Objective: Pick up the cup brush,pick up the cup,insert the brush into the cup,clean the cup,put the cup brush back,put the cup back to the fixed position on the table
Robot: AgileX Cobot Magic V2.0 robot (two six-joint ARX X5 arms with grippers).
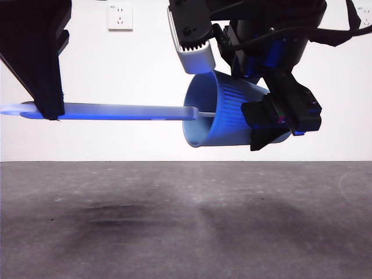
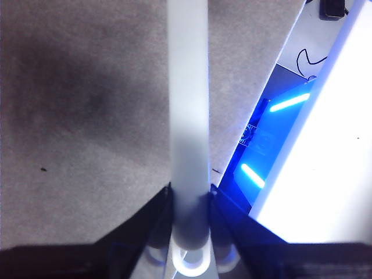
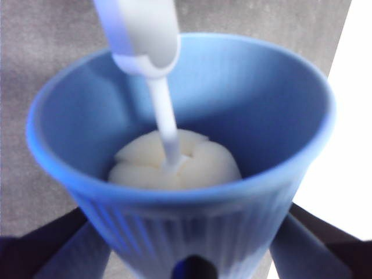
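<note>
- Your right gripper is clamped on the ribbed wall of the blue tapered plastic cup, which lies on its side in the air, well above the dark grey matte surface, mouth facing the other arm.
- Your left gripper is closed around the far end of the long slim grey-handled cup brush, held level. Its cream sponge head sits deep inside the cup, against the bottom.
- Push the brush further toward the cup's base and you risk bending the thin white neck, or shoving the cup back through the right gripper's hold.
- The left gripper holds the handle far from the cup, so any small tilt there swings the head hard against the cup wall and could twist the cup loose.
- If either grip slips, the cup or brush drops to the surface below.
- Withdraw along the cup's axis; pulling off-line could catch the sponge on the cup's rim.
</note>
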